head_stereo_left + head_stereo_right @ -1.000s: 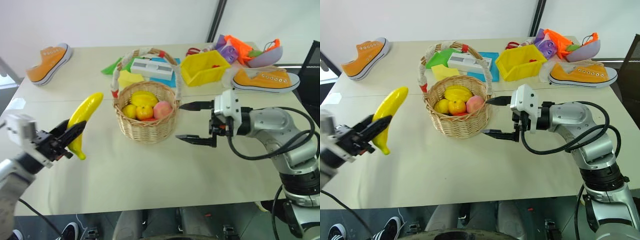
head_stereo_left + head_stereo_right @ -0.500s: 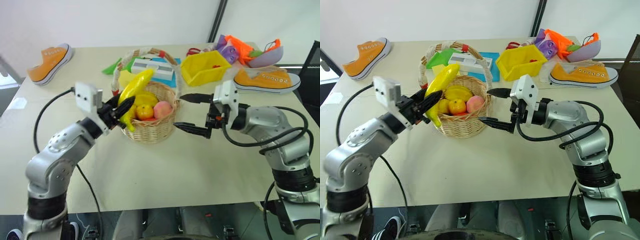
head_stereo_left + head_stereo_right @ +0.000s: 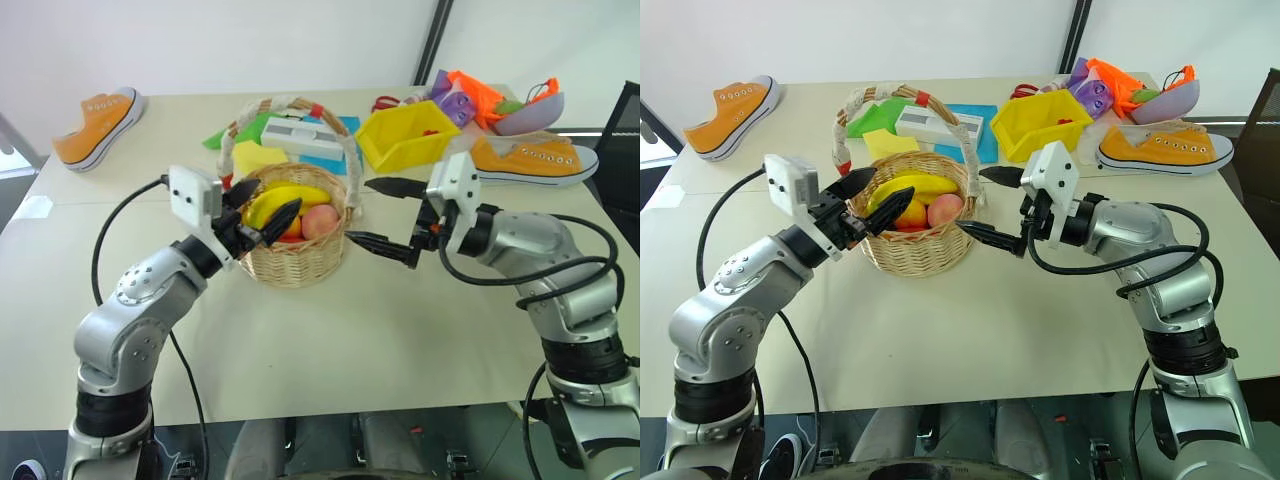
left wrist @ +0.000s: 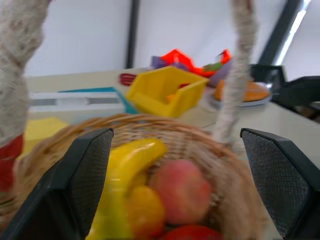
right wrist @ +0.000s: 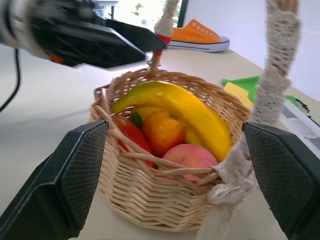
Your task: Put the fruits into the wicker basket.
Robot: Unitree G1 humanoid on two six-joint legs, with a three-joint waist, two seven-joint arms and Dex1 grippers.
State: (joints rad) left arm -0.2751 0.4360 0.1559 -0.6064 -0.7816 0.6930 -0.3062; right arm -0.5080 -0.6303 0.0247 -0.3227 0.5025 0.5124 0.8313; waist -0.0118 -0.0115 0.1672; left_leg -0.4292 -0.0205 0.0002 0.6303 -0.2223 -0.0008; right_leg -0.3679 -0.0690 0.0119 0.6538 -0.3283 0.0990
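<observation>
While the banana [image 3: 285, 195] lies across the other fruits inside the wicker basket [image 3: 296, 262] at frame centre, the left gripper [image 3: 262, 208] stands wide at its left rim; the right gripper [image 3: 385, 214], also wide and empty, flanks its right side.

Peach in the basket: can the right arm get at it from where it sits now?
Probably yes. The right end effector stands open beside the basket, and the peach lies on the near side; the handle and rim may force a reach from above.

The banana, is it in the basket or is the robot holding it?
In the basket. The banana lies across the other fruits inside the wicker basket, and the left gripper beside it is open.
</observation>
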